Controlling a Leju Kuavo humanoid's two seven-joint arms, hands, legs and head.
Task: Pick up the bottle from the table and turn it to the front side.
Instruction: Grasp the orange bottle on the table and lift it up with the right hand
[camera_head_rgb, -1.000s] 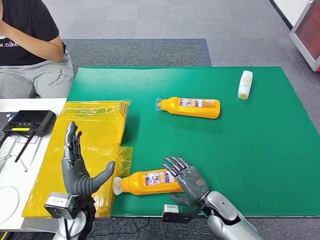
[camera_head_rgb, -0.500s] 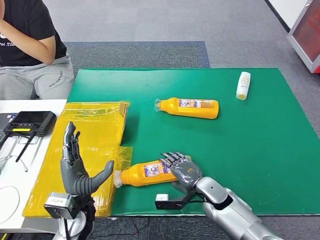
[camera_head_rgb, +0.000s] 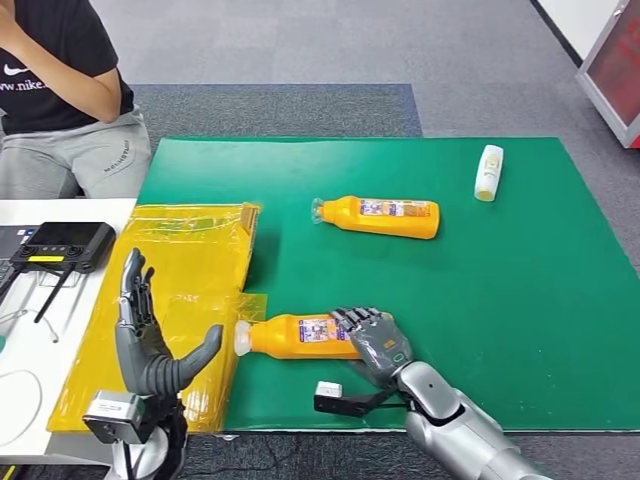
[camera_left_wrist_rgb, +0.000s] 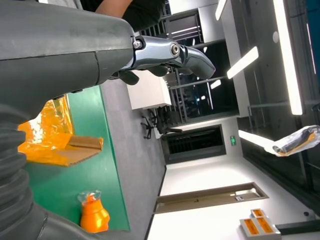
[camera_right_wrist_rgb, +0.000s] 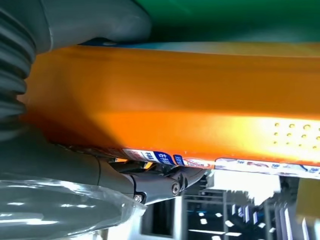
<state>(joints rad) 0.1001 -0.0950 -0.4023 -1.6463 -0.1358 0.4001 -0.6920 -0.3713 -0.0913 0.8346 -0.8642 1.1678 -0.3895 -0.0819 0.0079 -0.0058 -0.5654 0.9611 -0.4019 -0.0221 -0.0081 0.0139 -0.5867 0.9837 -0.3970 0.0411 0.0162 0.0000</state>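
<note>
An orange bottle (camera_head_rgb: 296, 336) with a clear cap lies on its side near the front edge of the green mat (camera_head_rgb: 490, 300), label facing up. My right hand (camera_head_rgb: 375, 340) grips its base end, fingers curled over the top. In the right wrist view the orange bottle body (camera_right_wrist_rgb: 188, 110) sits between the thumb (camera_right_wrist_rgb: 83, 20) and the dark fingers (camera_right_wrist_rgb: 158, 182). My left hand (camera_head_rgb: 147, 345) is raised over the yellow-taped cardboard (camera_head_rgb: 181, 265), fingers spread, holding nothing. The left wrist view has the left hand (camera_left_wrist_rgb: 75, 55) with straight fingers.
A second orange bottle (camera_head_rgb: 381, 216) lies mid-mat, and a small white bottle (camera_head_rgb: 489, 171) lies at the far right. A person sits at the back left (camera_head_rgb: 60, 100). A black controller (camera_head_rgb: 64, 243) rests on the white table left of the cardboard.
My right hand has closed around the near bottle's base. The bottle has shifted a little away from the mat's front edge and lies level. The left hand has hardly moved.
</note>
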